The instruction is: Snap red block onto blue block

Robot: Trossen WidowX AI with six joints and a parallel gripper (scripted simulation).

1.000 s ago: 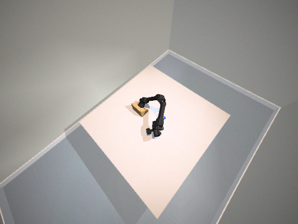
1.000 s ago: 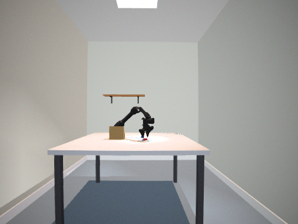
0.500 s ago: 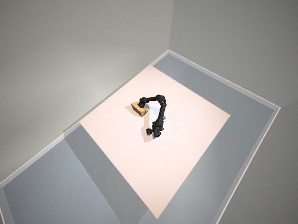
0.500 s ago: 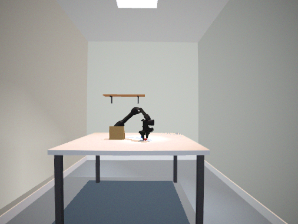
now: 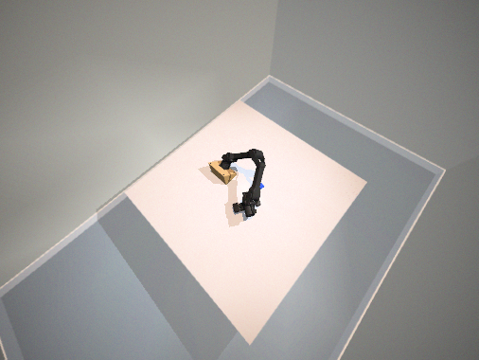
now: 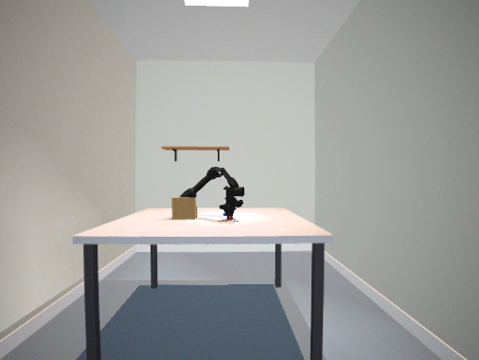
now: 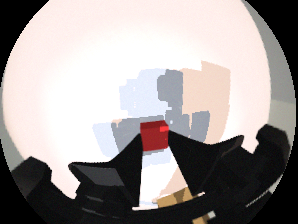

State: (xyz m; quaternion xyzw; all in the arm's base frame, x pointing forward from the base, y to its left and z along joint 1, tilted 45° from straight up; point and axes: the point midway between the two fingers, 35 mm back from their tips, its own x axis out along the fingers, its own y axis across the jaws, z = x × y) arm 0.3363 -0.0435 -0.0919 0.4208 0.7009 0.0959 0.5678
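The red block (image 7: 154,136) (image 6: 230,218) is at table height, between the two fingertips in the wrist view. My gripper (image 7: 155,134) (image 6: 229,217) points down at the table and is shut on the red block, one finger on each side of it. The blue block (image 5: 261,186) (image 6: 225,214) lies on the table apart from the gripper. It shows beside the arm in the top view. It is not in the wrist view. In the top view the arm hides the red block.
The arm's wooden base box (image 5: 221,171) (image 6: 184,208) stands on the table (image 5: 251,294) (image 6: 204,231). A wall shelf (image 6: 195,148) hangs on the far wall, well behind the arm. Shadows of the arm fall around the red block.
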